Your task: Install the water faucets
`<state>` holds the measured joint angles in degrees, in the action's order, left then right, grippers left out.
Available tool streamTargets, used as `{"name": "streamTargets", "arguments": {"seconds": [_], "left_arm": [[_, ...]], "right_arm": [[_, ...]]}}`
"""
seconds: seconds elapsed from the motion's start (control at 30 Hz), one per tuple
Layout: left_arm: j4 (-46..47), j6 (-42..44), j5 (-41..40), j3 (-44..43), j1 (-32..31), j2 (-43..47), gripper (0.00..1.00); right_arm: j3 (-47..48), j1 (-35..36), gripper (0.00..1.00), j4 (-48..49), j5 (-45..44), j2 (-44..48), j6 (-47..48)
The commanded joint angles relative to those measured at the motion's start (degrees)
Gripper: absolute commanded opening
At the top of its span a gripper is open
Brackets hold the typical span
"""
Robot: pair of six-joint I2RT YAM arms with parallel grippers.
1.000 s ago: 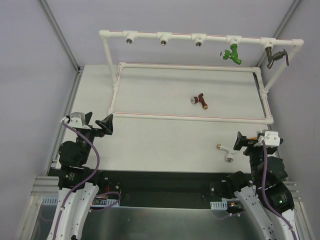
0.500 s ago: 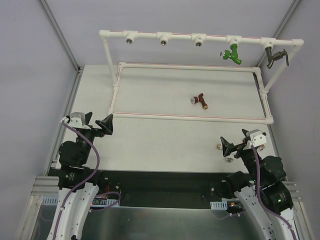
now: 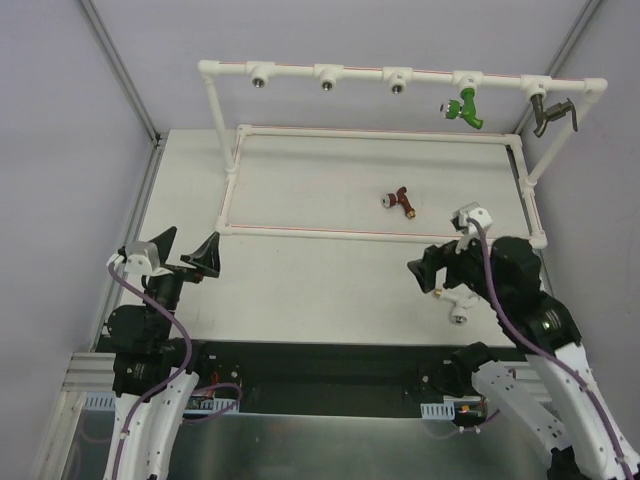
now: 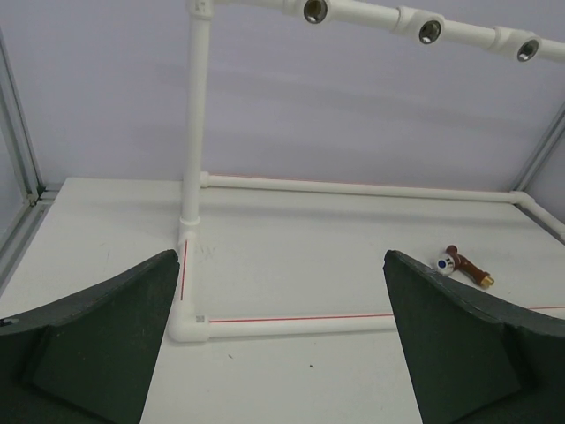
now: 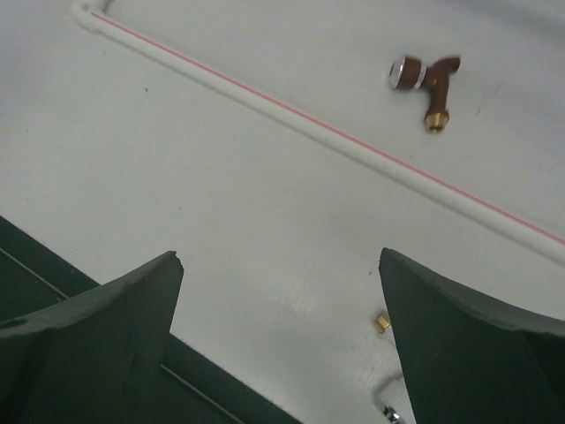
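Item 1, left gripper (image 3: 186,252): we are seeing two matte black, wedge-shaped fingers spread wide apart and gripping nothing. It is hovering over the near left of the table (image 3: 300,285), a flat, matte off-white slab.

Item 2, right gripper (image 5: 278,258): we are noting the same dark wedges, likewise gaping wide and carrying nothing, hanging over the near right of the table.

Item 3, white faucet (image 3: 458,306): smooth plastic with a brass threaded end and a silvery round end. It is lying on its side at the near right of the table, just beside the right gripper. One finger is partly hiding it, and they are not touching.

Item 4, dark red faucet (image 3: 402,201): glossy plastic with a brass tip. It is lying on its side mid-table, inside the base rectangle of the pipe frame (image 3: 372,131).

Item 5, pipe frame: round white tubing with thin red lines, standing at the far end. Its top rail is carrying five tee fittings (image 3: 328,74), and the three on the left are showing bare metal sockets (image 4: 315,11).

Item 6, green faucet (image 3: 465,108) and dark grey faucet (image 3: 548,112): these are hanging from the fourth and fifth tees, far right.
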<state>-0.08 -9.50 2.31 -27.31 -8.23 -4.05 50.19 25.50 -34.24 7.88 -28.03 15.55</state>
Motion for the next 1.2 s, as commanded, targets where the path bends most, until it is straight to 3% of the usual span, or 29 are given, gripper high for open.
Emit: {"name": "streamTargets", "arguments": {"seconds": [0.0,0.33,0.5,0.8,1.17], "left_arm": [[0.52,0.44,-2.04,-0.11,-0.91,3.43,0.99],[0.43,1.67,-3.8,-0.29,-4.95,6.6,0.99],[0.43,2.55,-4.41,-0.02,-6.18,7.83,0.99],[0.34,3.17,-4.94,0.06,-6.45,8.19,0.99],[0.34,3.61,-4.5,-0.02,-6.45,6.34,0.99]], "right_arm": [[2.8,0.26,0.96,-8.02,-6.0,-13.6,-11.31],[3.32,-1.93,0.96,3.73,-11.92,-38.82,-16.87],[9.47,-2.38,0.96,10.23,-12.19,-51.56,-9.85],[21.59,-2.56,0.96,10.25,-4.19,-69.06,5.43],[33.48,-1.94,0.96,2.34,5.39,-83.85,13.62]]}}
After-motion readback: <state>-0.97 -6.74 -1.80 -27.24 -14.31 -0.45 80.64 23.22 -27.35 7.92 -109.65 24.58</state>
